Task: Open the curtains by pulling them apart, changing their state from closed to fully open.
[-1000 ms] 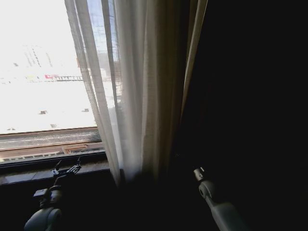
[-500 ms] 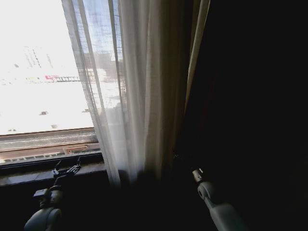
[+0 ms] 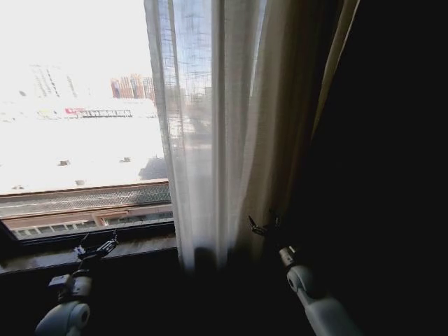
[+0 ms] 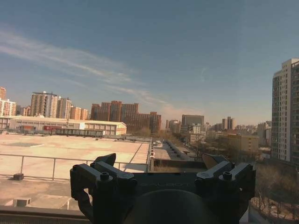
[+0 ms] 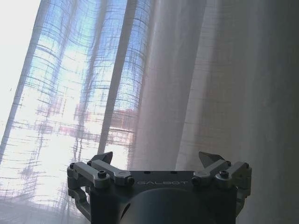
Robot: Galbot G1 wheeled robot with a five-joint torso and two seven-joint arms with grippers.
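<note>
Sheer white curtains (image 3: 210, 126) stood bunched rightward; right gripper (image 3: 264, 225), released, faced the pleats; left gripper (image 3: 96, 246), released, idled near the sill. Advised: clench several folds together.

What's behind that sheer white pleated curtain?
Through the sheer white pleated curtain, the window shows faintly: blue sky and blurry buildings. Where its folds bunch thicker toward the dark drape, nothing behind shows.

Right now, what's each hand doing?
Left hand: open, empty, at the window sill.
Right hand: open, empty, at the sheer curtain.
</note>
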